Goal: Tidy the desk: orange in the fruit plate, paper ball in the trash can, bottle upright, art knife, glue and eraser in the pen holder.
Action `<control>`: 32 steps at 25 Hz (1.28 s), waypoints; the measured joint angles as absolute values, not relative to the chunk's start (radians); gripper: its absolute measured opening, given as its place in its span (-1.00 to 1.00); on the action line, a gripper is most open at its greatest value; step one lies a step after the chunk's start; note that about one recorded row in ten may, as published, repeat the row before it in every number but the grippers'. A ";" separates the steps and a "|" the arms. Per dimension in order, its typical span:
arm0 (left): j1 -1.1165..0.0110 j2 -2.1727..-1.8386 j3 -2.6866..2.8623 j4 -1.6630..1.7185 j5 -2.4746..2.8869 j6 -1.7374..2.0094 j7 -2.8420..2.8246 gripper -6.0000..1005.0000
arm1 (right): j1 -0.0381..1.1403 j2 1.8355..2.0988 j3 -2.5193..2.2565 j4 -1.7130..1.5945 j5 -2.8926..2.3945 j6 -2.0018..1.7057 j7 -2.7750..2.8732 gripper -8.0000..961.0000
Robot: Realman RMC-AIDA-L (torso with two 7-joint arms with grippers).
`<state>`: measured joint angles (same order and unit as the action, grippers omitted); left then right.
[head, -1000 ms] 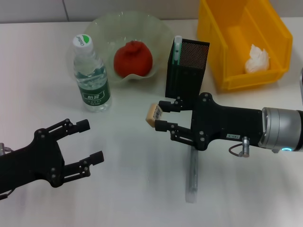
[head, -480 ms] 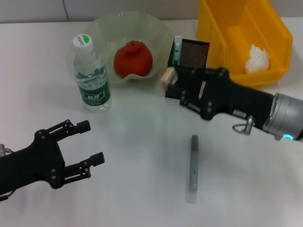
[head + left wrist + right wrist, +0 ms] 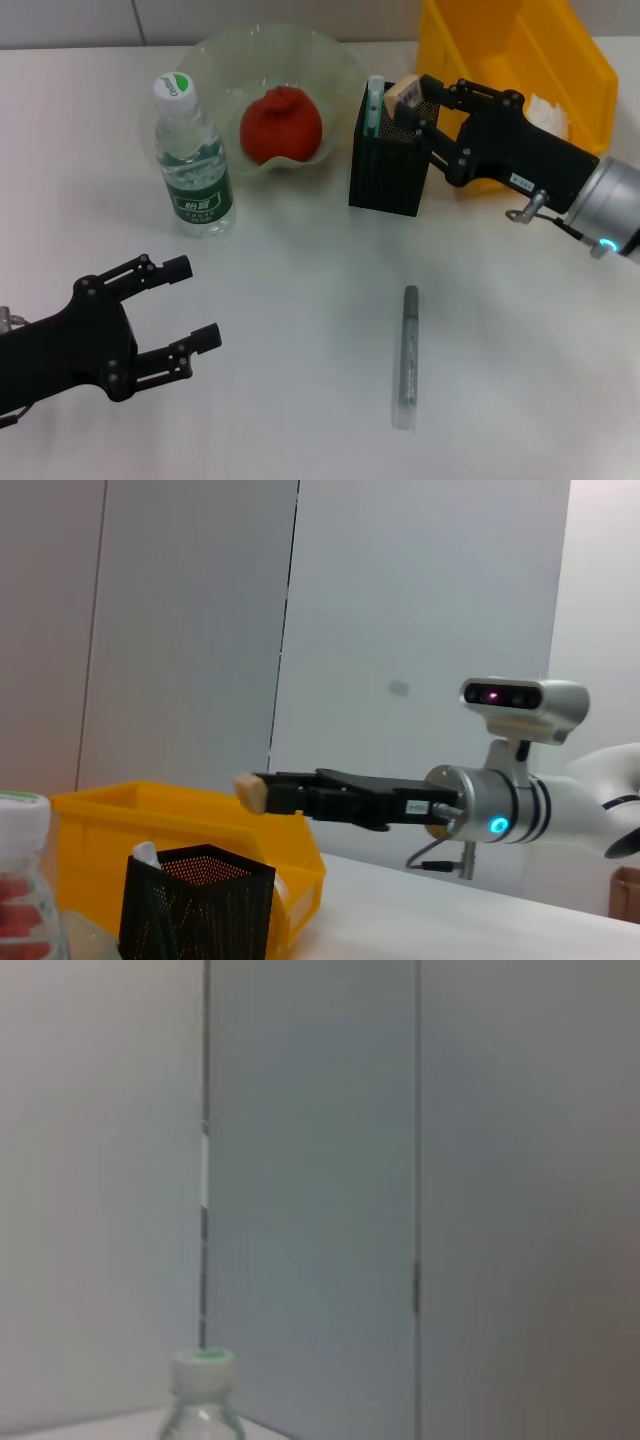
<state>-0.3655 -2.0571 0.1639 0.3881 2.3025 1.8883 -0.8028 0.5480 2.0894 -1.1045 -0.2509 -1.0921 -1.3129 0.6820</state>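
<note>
My right gripper (image 3: pixel 414 104) is shut on the small beige eraser (image 3: pixel 404 94) and holds it just above the open top of the black mesh pen holder (image 3: pixel 388 165). The left wrist view shows the eraser (image 3: pixel 252 792) hanging above the pen holder (image 3: pixel 198 905). A green-and-white glue stick (image 3: pixel 374 106) stands inside the holder. The grey art knife (image 3: pixel 408 355) lies on the table in front. The orange (image 3: pixel 281 124) rests in the fruit plate (image 3: pixel 226 52). The bottle (image 3: pixel 193 156) stands upright. The paper ball (image 3: pixel 553 112) lies in the yellow trash can (image 3: pixel 590 62). At front left, my left gripper (image 3: pixel 195 300) is open and holds nothing.
The trash can stands to the right of the pen holder, and my right arm reaches across its front wall. The bottle and fruit plate sit close together at the back left. Bare white table lies between the left gripper and the art knife.
My right gripper has carried the eraser from well above the table's middle back and right to above the pen holder. The left arm has not moved.
</note>
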 joint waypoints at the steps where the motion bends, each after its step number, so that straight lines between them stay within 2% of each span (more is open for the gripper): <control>1: -0.365 -2.057 0.164 0.388 2.302 1.889 -0.803 0.60 | 0.552 2.089 -1.104 -0.253 -1.088 -1.298 0.682 -0.19; 32: -0.348 -2.057 0.161 0.379 2.290 1.905 -0.805 0.60 | 0.569 2.089 -1.104 -0.253 -1.052 -1.239 0.681 -0.19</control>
<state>-0.3481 -2.0567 0.1611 0.3789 2.2904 1.9052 -0.8053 0.5691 2.0892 -1.1044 -0.2530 -1.0522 -1.2393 0.6809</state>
